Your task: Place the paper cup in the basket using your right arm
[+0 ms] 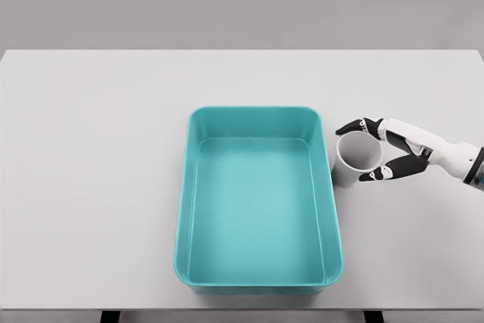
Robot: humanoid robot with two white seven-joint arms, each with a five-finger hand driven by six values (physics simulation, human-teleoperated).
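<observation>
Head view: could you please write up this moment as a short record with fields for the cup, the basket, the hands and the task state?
paper cup: white paper cup, upright on the table, just right of the basket
basket: teal basket, nothing inside, centre of table
right hand: right hand enters from the right edge, fingers curled around the cup's rim
left hand: out of view
task state: cup not yet in basket
</observation>
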